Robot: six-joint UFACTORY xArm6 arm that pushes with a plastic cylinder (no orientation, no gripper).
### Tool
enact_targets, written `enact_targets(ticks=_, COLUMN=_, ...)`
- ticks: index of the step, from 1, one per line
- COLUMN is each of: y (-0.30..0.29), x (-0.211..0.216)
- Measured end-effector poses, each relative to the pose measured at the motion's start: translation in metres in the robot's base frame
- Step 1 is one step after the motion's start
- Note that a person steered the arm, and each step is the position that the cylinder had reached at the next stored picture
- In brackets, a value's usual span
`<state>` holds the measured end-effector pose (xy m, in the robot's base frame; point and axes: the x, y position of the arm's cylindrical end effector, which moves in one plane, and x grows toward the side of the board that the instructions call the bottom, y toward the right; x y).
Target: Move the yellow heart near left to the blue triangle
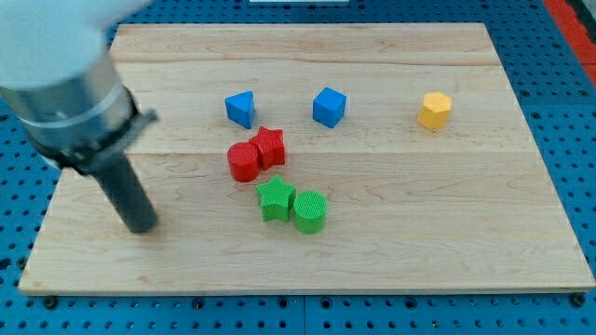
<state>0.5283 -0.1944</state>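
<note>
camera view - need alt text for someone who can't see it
A wooden board holds seven small blocks, with my tip at the view's left, apart from all of them. Two blue blocks and a yellow block line the top; two touching red blocks sit above two touching green blocks.

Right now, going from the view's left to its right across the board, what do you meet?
My tip → blue triangle → red cylinder → green star → green cylinder → blue cube → yellow heart. The red star overlaps the red cylinder, so it is left out.
</note>
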Motion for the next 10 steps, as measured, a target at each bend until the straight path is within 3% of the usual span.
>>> enact_targets(ticks=1, y=-0.03, x=-0.044)
enact_targets(ticks=2, y=-0.039, x=-0.06)
enact_targets(ticks=3, y=-0.058, x=-0.048)
enact_targets(ticks=4, y=-0.092, x=-0.063)
enact_targets(ticks=8, y=0.014, x=-0.112)
enact_targets(ticks=9, y=0.024, x=-0.117)
enact_targets(ticks=10, y=0.074, x=-0.105)
